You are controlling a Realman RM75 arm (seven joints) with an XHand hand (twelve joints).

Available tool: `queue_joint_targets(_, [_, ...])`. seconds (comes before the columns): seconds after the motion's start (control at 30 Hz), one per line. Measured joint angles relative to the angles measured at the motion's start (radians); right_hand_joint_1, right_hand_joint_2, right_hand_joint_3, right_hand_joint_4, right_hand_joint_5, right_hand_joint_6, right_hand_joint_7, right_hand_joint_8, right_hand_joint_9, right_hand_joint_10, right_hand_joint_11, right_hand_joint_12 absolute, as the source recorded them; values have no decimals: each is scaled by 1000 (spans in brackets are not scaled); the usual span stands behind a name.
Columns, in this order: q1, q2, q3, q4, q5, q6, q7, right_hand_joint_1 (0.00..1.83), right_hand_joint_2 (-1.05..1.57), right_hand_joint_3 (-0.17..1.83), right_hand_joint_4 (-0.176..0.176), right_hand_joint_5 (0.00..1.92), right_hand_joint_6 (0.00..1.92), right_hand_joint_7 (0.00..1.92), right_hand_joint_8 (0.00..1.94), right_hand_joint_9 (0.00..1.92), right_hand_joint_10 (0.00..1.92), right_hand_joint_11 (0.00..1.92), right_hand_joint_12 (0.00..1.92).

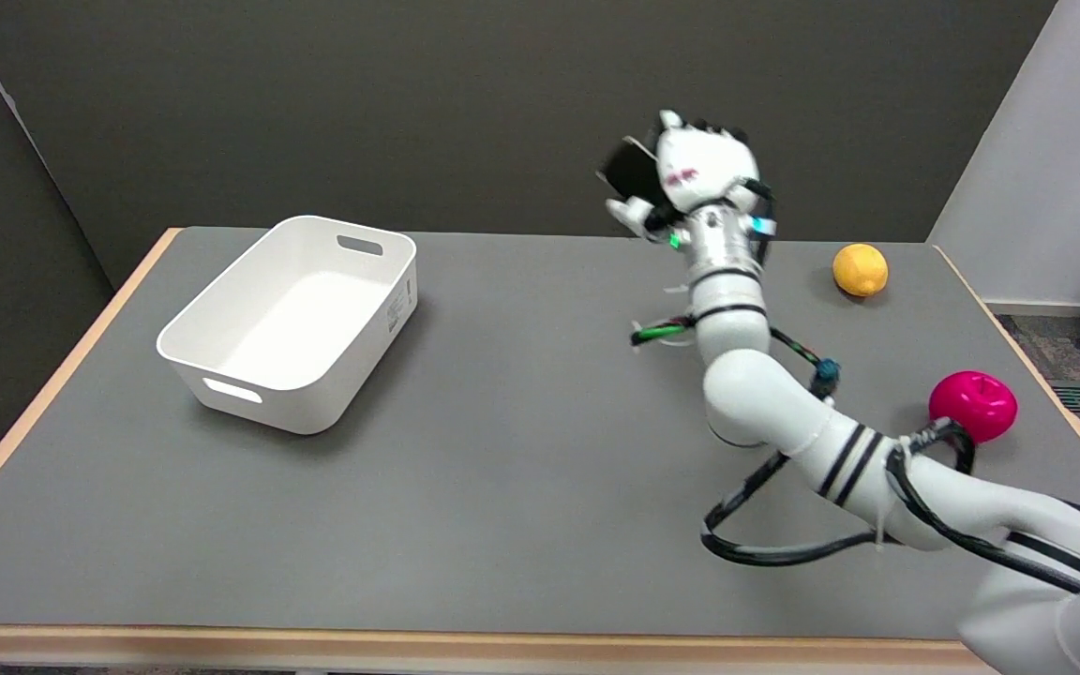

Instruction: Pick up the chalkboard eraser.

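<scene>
head view: right hand (pixel 704 169) grips the chalkboard eraser (pixel 632 173), fingers curled around it.

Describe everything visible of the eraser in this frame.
The eraser shows as a flat, dark, nearly black block with a thin pale edge along its top; its material can't be told. The right hand holds it, lifted in the air above the table's far side, tilted, sticking out to the picture's left of the hand. Fingers cover its right part. Only the hand touches it; it is clear of the table.
</scene>
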Motion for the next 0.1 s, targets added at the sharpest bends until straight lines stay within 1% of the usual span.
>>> queue_joint_targets(0.1, [43, -30, -14, -30, -48, -63, 99, 1089, 1266, 302, -176, 478, 1724, 513, 1830, 763, 1885, 133, 1921])
